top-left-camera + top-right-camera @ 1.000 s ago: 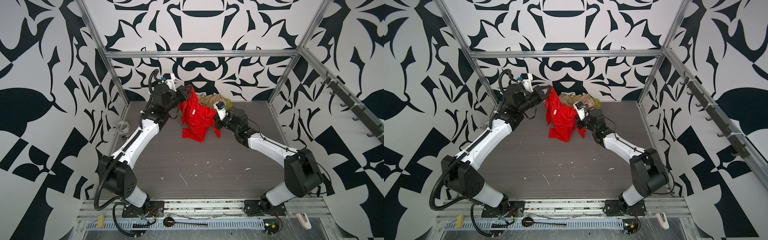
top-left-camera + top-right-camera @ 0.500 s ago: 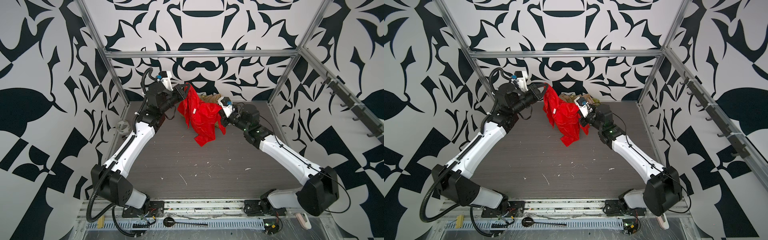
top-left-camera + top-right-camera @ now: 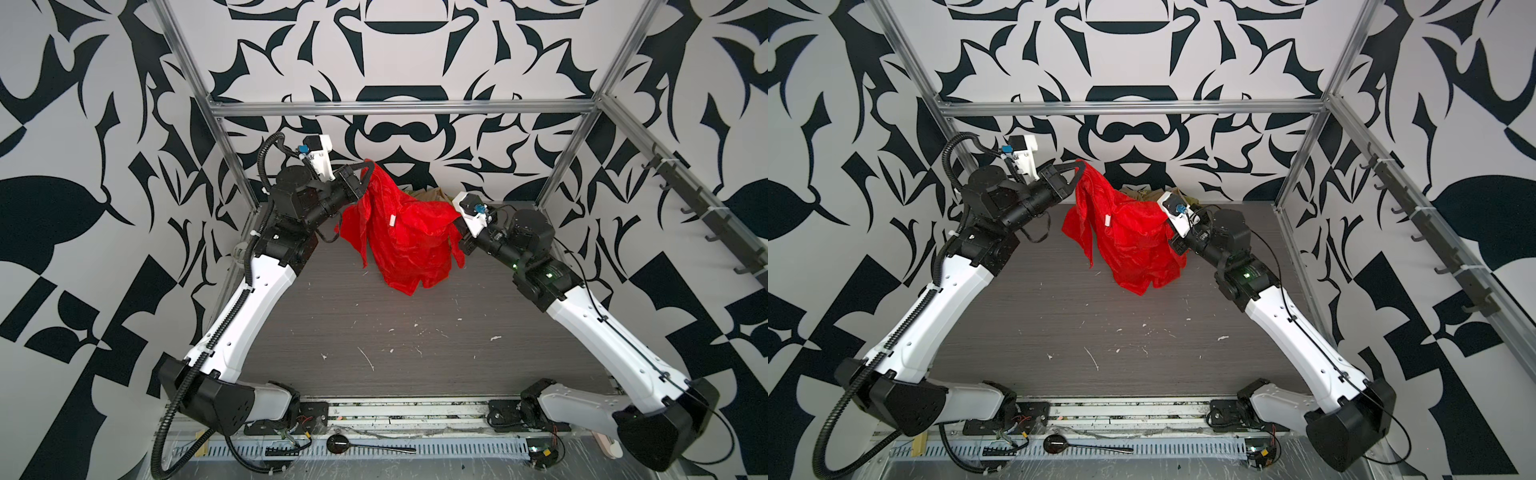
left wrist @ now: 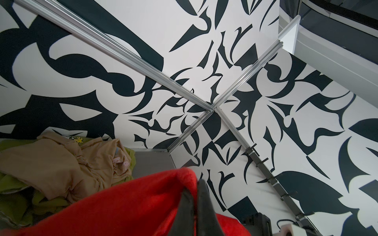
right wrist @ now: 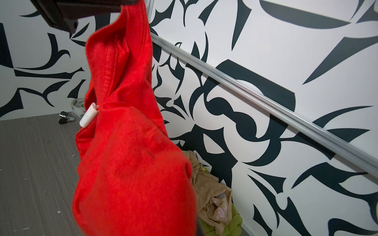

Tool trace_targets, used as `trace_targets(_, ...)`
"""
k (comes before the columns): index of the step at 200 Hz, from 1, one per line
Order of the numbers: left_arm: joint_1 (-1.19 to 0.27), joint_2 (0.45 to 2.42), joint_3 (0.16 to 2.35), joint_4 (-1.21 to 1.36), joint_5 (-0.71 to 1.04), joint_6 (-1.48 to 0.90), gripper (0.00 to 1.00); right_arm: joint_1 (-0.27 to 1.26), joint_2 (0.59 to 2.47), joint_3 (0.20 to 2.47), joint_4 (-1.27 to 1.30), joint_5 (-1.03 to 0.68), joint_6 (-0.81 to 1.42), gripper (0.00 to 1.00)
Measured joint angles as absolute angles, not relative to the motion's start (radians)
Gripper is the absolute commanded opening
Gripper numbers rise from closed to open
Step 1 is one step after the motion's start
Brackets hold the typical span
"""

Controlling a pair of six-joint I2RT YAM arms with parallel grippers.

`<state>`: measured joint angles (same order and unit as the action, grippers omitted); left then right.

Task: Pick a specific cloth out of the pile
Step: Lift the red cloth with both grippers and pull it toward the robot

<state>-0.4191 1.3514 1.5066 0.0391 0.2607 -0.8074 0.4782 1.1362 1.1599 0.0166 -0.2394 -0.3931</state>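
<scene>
Red cloth strung up between both arms, well above pile of beige and green stuff by back wall. Left pincer clamped tight on top corner. Right pincer pinching opposite edge, tips buried in fabric. White tag showing. Lowest fold dangles over desk, can't tell if touching.

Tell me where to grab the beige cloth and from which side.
Pinch a raised crumpled fold on the beige cloth, coming from above and the front: it lies heaped on the green cloth against the back wall, likely leaving no room behind.
</scene>
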Motion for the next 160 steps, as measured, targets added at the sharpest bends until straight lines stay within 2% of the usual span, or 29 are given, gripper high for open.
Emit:
trace_targets(78, -0.493, 1.188, 1.415, 0.01, 0.279, -0.822, 0.0, 0.505, 0.916, 1.159, -0.117, -0.262, -0.399, 0.0)
trace_targets(160, -0.505, 1.047, 1.388, -0.119, 0.277, -0.841, 0.0, 0.506, 0.788, 1.171, -0.267, -0.323, -0.368, 0.0)
